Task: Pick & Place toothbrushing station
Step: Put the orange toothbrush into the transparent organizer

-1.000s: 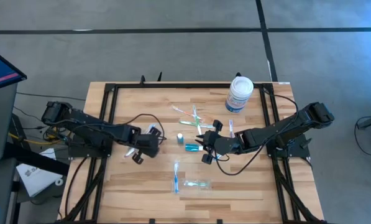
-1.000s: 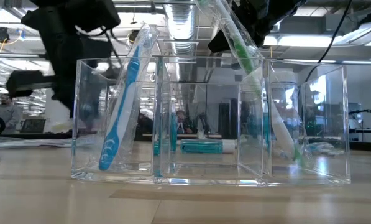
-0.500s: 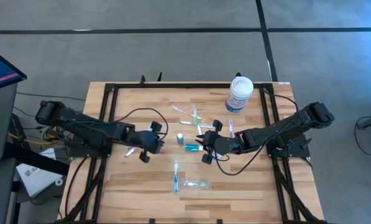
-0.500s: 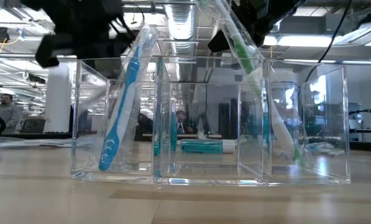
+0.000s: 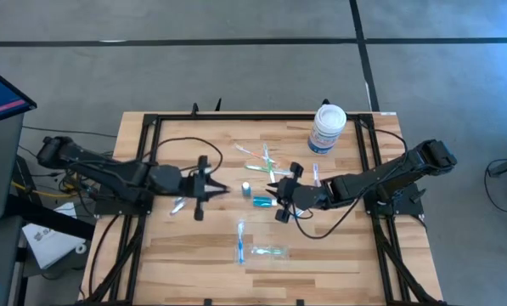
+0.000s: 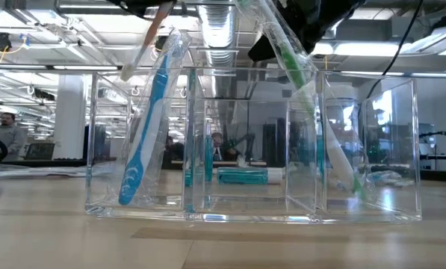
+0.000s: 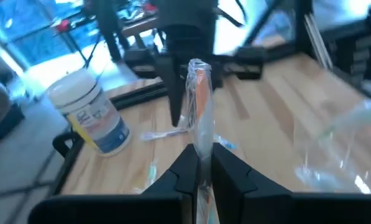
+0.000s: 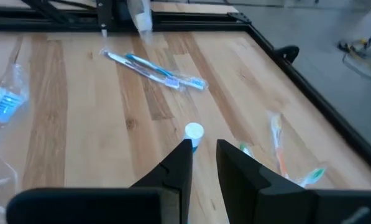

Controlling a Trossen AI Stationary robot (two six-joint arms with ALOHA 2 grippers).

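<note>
The toothbrushing station's clear tray (image 6: 252, 142) stands near the table's front edge. In it lean a blue toothbrush (image 6: 152, 127) and a green one (image 6: 293, 71). My left gripper (image 5: 215, 187) hangs above the table's left middle, shut on a pink-white wrapped toothbrush (image 7: 197, 106). My right gripper (image 5: 277, 202) hovers open over the middle, just right of the teal tube (image 5: 260, 201), which lies on the table. A small white-capped tube (image 8: 193, 132) stands ahead of its fingertips. My left gripper pinches the wrapped toothbrush's shaft (image 7: 199, 144) between its two fingers, which lie nearly level and across it. One end sticks up past the fingertips. The toothbrush is lifted clear of the table and slants, its lower end (image 6: 127, 72) hanging free.
A white tub with a blue label (image 5: 328, 129) stands at the far right. Loose wrapped toothbrushes lie at the far middle (image 5: 261, 160) and left of my left gripper (image 5: 178, 206). A black frame (image 5: 151, 136) edges the table.
My left gripper has risen from the table with the toothbrush and tipped from pointing down to nearly level, rolling as it went. The toothbrush is now lifted clear.
</note>
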